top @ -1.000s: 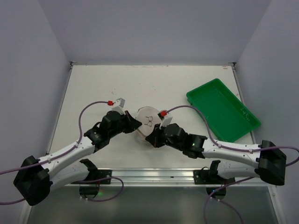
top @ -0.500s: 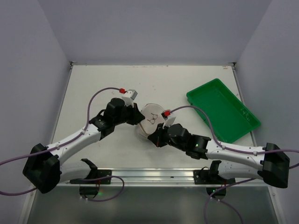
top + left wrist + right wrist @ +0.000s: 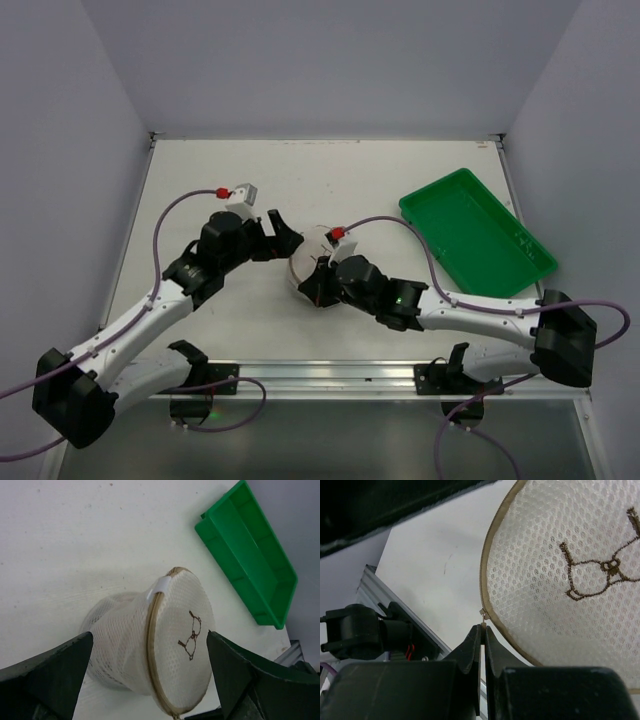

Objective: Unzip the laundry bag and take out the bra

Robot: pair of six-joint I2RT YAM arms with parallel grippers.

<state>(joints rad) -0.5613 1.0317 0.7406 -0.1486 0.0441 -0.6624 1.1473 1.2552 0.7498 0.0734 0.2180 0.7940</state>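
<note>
White table (image 3: 200, 180) is carrying everything, with grey walls (image 3: 60, 150) closing it in at left, back and right. Left arm (image 3: 150, 310) and right arm (image 3: 480, 312) are reaching in low from the near edge, meeting mid-table. Green tray (image 3: 478, 235) is sitting angled by the right edge, well apart from the laundry bag (image 3: 305, 258). The bag is standing mid-table, tilted, with its printed face turned up and its mesh body bulging below the tan rim. Left gripper (image 3: 281, 229) is hovering just left of the bag, jaws spread wide, gripping nothing. Right gripper (image 3: 482, 630) is pinching tight on the zipper pull (image 3: 483, 612) at the rim's near side. Open tabletop is stretching behind and left of the bag.
</note>
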